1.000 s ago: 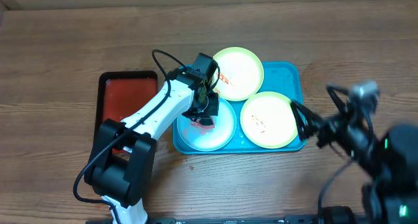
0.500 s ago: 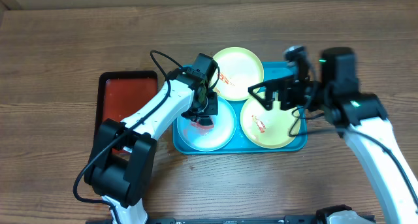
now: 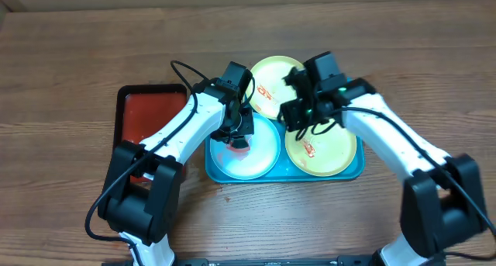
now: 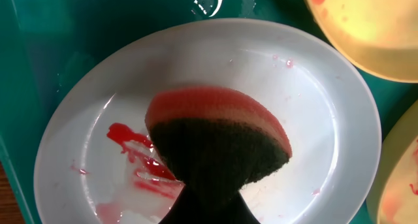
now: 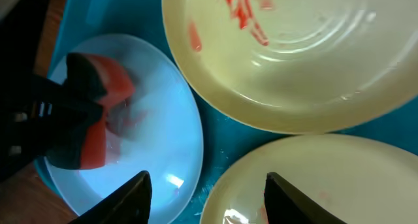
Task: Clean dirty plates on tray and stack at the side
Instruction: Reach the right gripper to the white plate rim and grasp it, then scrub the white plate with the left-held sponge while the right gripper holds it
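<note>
The turquoise tray holds three plates. On the front left lies a light blue plate with a red smear. My left gripper is shut on a red sponge with a dark scrub side, pressed onto that plate. A yellow-green plate with red streaks sits at the back, and another yellow-green plate at the front right. My right gripper hangs open over the gap between the blue plate and the front yellow-green plate, holding nothing.
A smaller black-rimmed red tray lies on the wooden table left of the turquoise tray. The left arm crosses over it, with a cable looping above. The right arm reaches in from the lower right across the tray's right end.
The right arm has swung in from the table's right edge to above the tray's middle, and its jaws have narrowed. The left gripper stays on the blue plate with the sponge.
</note>
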Controlling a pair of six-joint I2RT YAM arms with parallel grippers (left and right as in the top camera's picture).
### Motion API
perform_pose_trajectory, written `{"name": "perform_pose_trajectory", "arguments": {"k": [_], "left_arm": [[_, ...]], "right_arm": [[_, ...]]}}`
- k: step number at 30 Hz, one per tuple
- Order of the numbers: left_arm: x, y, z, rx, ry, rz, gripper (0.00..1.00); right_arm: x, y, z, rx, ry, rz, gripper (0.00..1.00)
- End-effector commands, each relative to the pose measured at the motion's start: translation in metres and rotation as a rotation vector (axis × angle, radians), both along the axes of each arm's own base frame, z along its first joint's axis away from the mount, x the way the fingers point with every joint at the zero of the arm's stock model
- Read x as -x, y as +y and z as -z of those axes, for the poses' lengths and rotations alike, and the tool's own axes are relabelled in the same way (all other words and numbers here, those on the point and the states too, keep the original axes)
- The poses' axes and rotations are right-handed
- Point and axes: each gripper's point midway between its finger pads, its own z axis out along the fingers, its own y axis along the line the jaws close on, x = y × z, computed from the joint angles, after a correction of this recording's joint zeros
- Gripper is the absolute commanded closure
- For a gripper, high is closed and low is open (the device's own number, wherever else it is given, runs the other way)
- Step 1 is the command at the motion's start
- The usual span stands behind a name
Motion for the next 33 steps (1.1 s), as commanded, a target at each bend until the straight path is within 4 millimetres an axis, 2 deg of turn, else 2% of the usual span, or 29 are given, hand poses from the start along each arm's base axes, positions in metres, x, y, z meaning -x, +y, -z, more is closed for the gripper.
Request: {"name": "perform_pose_trajectory", "arguments": {"k": [1, 9, 19, 24, 33], "left_arm": [[-0.005, 0.000, -0.007, 0.005, -0.021, -0.020, 0.96], [-0.005, -0.001, -0.007, 0.005, -0.020, -0.019, 0.96], [0.000, 0.001, -0.006, -0.003, -0.001, -0.024, 0.96], [0.008, 0.001, 0.004, -0.005, 0.024, -0.061, 0.96], [0.011, -0.011, 0.006, 0.024, 0.017, -0.034, 0.96]], "right_arm": [[-0.003, 0.013, 0.002, 0.020, -0.049, -0.097, 0.43], [-0.005, 0.024, 0.007, 0.039, -0.117, -0.224, 0.43], [-0.005, 0.024, 0.036, 0.059, -0.063, -0.227, 0.43], [0.000, 0.024, 0.057, 0.066, -0.011, -0.231, 0.45], [-0.001, 0.028, 0.061, 0.045, -0.004, -0.235, 0.47]]}}
